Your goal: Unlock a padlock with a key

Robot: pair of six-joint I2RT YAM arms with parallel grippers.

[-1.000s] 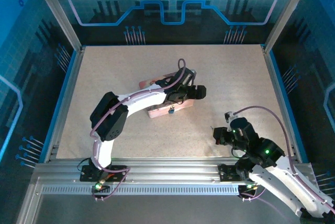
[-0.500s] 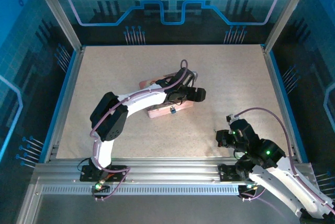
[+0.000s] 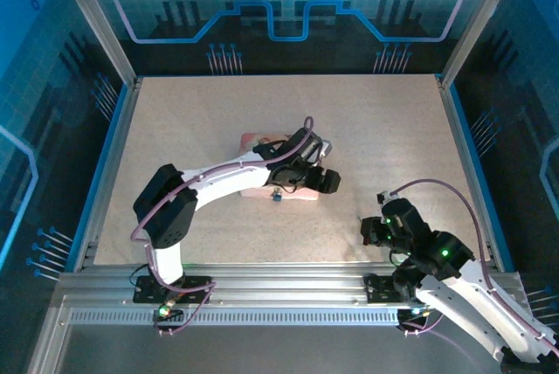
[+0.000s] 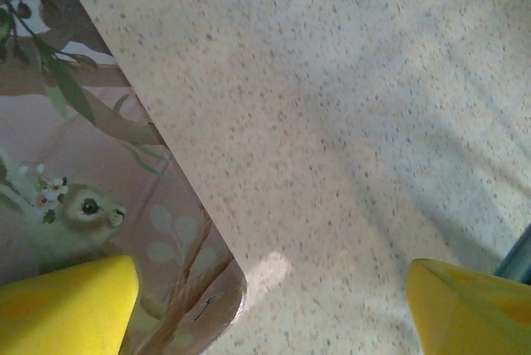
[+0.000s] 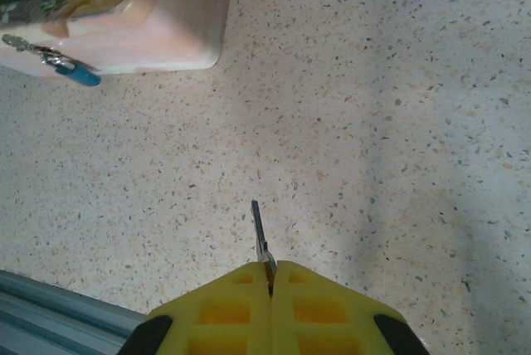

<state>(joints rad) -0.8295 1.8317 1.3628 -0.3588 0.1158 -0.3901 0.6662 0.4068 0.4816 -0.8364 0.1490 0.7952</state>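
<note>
The small bluish padlock (image 5: pixel 70 71) hangs at the front face of the pink illustrated tin (image 5: pixel 170 23), its shackle in the tin's clasp; from above the padlock (image 3: pixel 275 197) sits at the tin's near side. My left gripper (image 4: pixel 265 313) is open over the near right corner of the tin (image 4: pixel 83 189): one yellow fingertip (image 4: pixel 66 305) is above the lid, the other above bare table. My right gripper (image 5: pixel 271 276) is shut on the thin dark key (image 5: pixel 259 226), whose blade points towards the tin. From above, the right gripper (image 3: pixel 367 230) is well to the right of the padlock and nearer the front edge.
The speckled table (image 3: pixel 376 129) has free room around the tin (image 3: pixel 262 186). An aluminium rail (image 3: pixel 279 282) runs along the near edge just behind my right gripper. Blue-lit walls close off the other three sides.
My left arm swung lower and to the left, and its gripper came nearer. The tin and padlock shifted slightly towards the near edge. My right gripper drew back a little with the key.
</note>
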